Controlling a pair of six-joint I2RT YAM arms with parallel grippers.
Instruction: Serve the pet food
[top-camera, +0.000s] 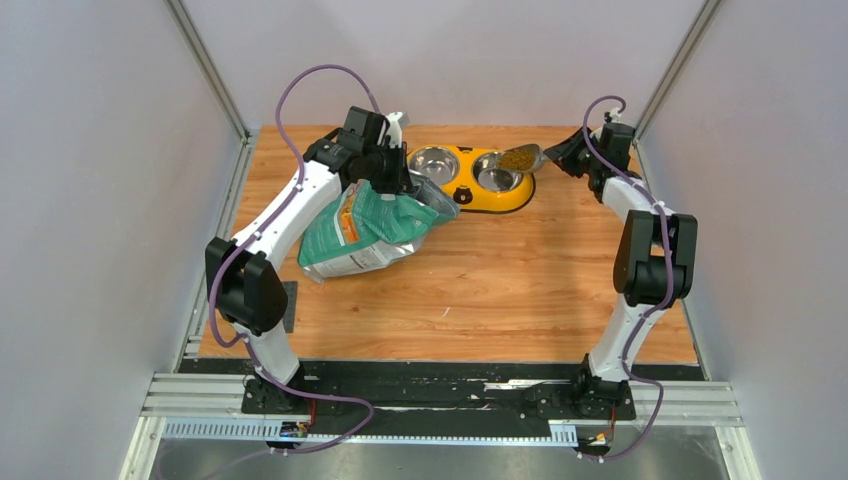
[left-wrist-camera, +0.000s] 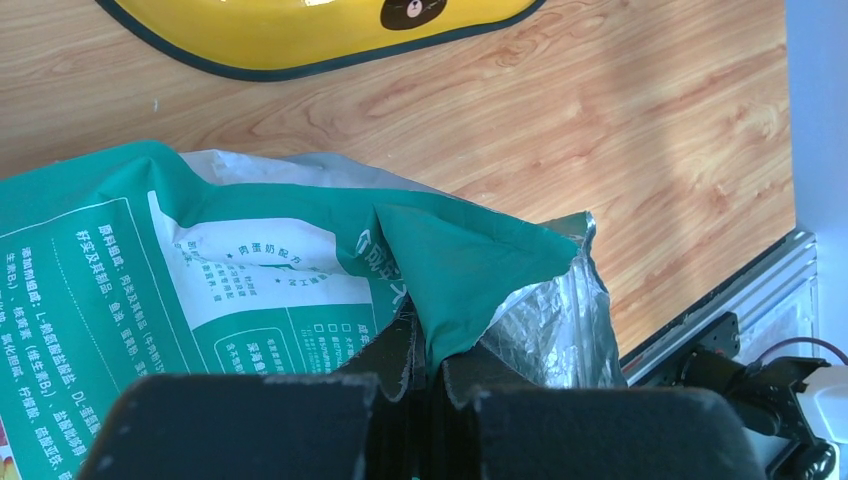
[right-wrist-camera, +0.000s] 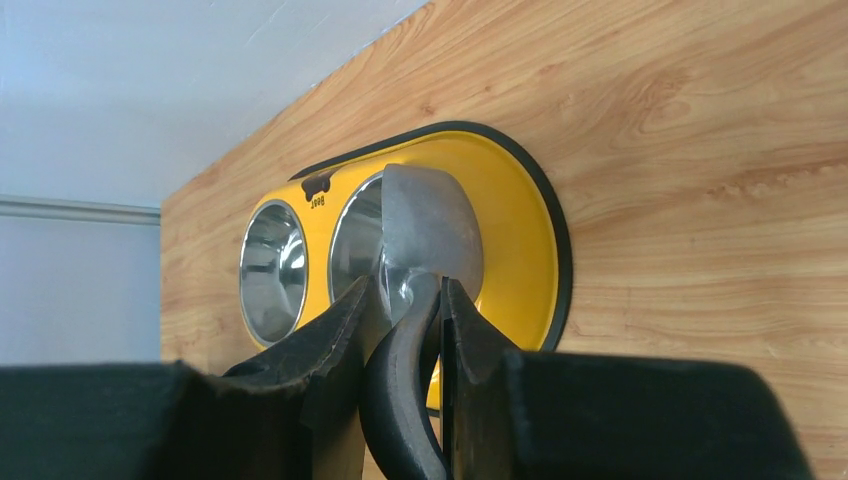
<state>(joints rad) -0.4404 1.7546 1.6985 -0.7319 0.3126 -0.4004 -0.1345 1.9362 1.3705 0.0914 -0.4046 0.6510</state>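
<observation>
The pet food (top-camera: 518, 157) is a brown heap in the grey scoop (top-camera: 527, 156), held over the right steel bowl of the yellow feeder (top-camera: 462, 196). My right gripper (top-camera: 562, 156) is shut on the scoop's dark handle. In the right wrist view my gripper (right-wrist-camera: 408, 296) clamps the handle (right-wrist-camera: 412, 372), and only the scoop's underside (right-wrist-camera: 432, 222) shows, above the right steel bowl (right-wrist-camera: 352, 240). My left gripper (top-camera: 398, 178) is shut on the top edge of the teal pouch (top-camera: 362, 232), which leans on the table. The left wrist view shows the gripper (left-wrist-camera: 430, 352) pinching that edge (left-wrist-camera: 455, 270).
The left steel bowl (top-camera: 433, 164) and the right steel bowl (top-camera: 496, 179) show bare metal. The feeder's rim (left-wrist-camera: 300, 40) lies just beyond the pouch. Grey walls stand close on both sides and behind. Bare wooden tabletop (top-camera: 500, 290) lies in front.
</observation>
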